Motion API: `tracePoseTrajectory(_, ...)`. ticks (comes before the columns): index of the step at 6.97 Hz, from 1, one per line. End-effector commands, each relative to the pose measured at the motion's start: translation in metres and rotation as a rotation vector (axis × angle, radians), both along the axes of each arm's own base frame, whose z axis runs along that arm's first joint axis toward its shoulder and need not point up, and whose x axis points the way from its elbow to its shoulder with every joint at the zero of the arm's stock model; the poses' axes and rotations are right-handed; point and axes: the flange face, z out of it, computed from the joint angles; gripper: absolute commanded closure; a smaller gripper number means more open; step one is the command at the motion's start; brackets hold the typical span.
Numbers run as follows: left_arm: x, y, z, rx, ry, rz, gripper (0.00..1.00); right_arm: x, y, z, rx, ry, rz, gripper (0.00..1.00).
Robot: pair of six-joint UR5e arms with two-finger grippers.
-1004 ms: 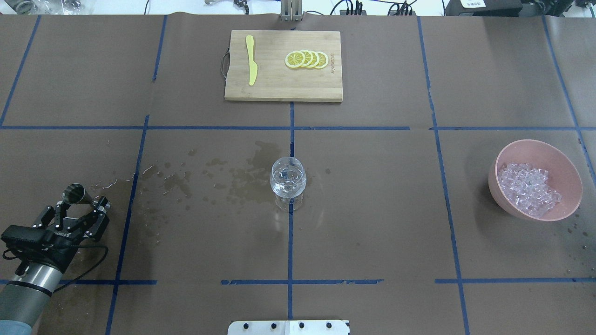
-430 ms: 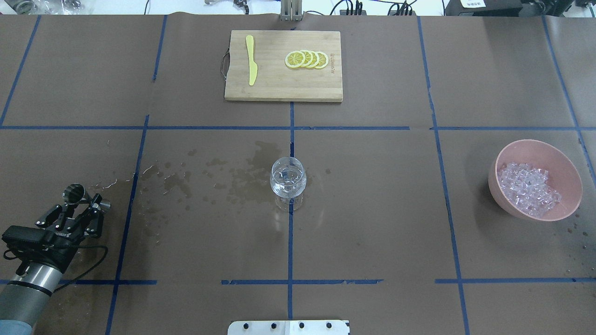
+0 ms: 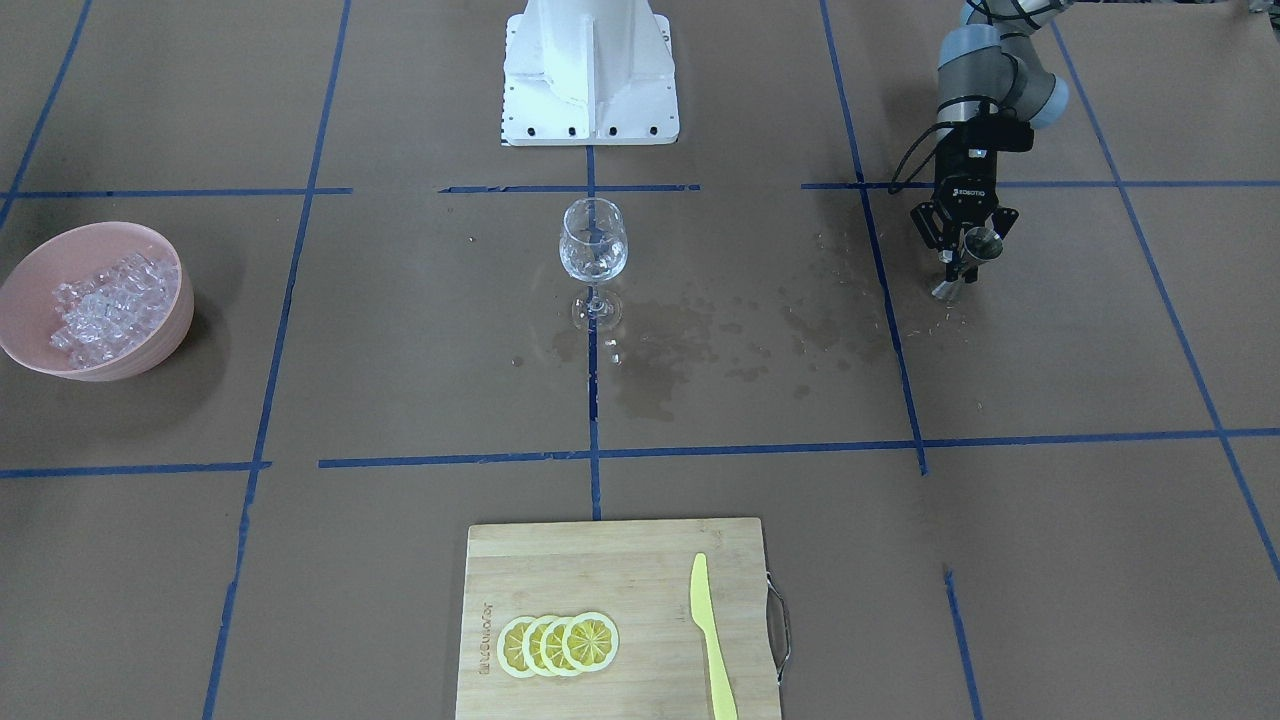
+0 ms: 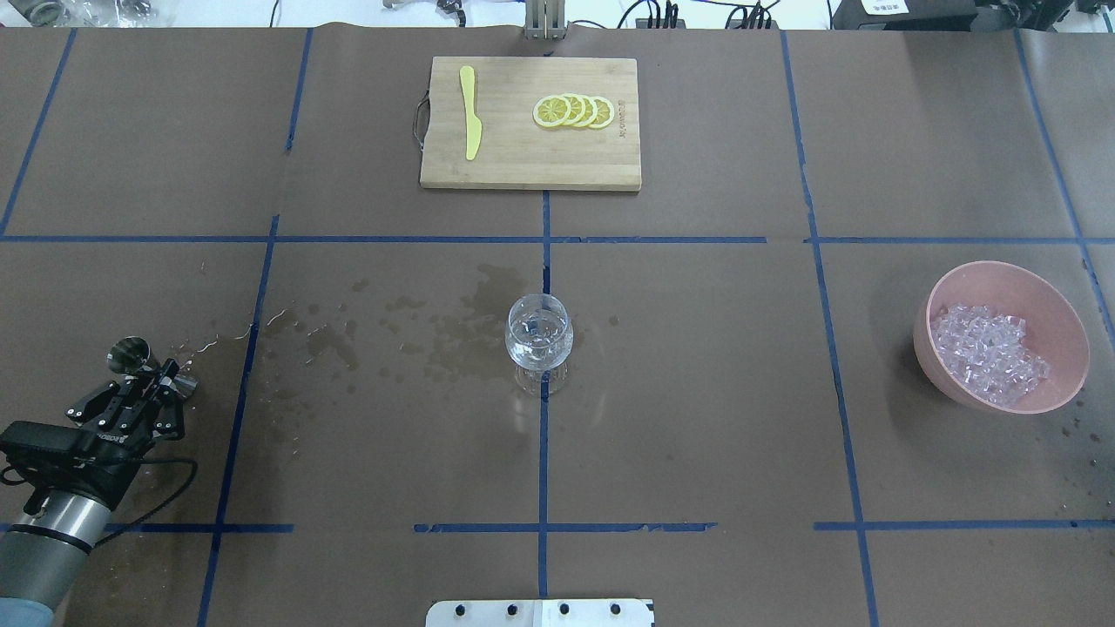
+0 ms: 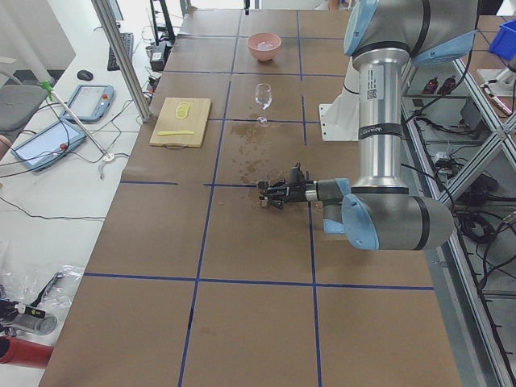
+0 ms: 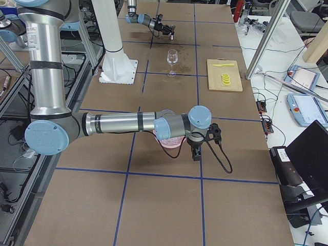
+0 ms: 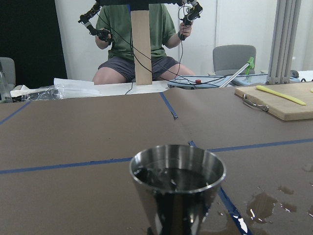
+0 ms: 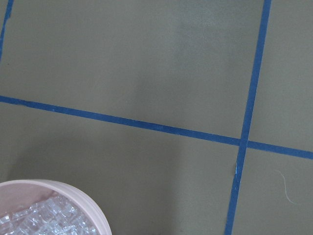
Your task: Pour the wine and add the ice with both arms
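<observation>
One steel jigger [image 4: 127, 354] sits gripped in the left tool [image 4: 164, 376] at the overhead view's lower left; the right tool is empty, but whether it's open or closed can't be told. Ice [image 4: 989, 353] fills the pink bowl [image 4: 1037, 300] at right.

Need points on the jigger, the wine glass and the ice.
jigger [image 4: 127, 355], overhead exterior view, on its open mouth.
wine glass [image 4: 539, 338], overhead exterior view, on the bowl of the glass.
ice [image 4: 989, 353], overhead exterior view, on the middle of the heap.
</observation>
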Motion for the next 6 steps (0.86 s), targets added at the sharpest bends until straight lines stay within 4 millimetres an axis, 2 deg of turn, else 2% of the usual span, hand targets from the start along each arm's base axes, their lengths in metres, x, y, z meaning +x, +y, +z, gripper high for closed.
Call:
tracePoseTrajectory(1,-0.011,-0.001,-0.027,0.054,-0.001,0.016,1.0,0.0,-0.002,-0.003,0.006,-0.001,0.001,0.0)
tracePoseTrajectory(3,-0.03,0.001,-0.036,0.106,0.075,0.029,1.0,0.0,-0.004,-0.019,0.034,-0.003,0.003,0.0)
tracePoseTrajectory(4,-0.035,0.002,-0.042,0.146,0.055,0.041,1.0,0.0,-0.004,-0.023,0.042,-0.002,0.004,0.0)
tracePoseTrajectory(6,-0.025,0.002,-0.076,0.172,0.098,0.039,1.0,0.0,-0.003,-0.032,0.034,-0.009,0.025,0.0)
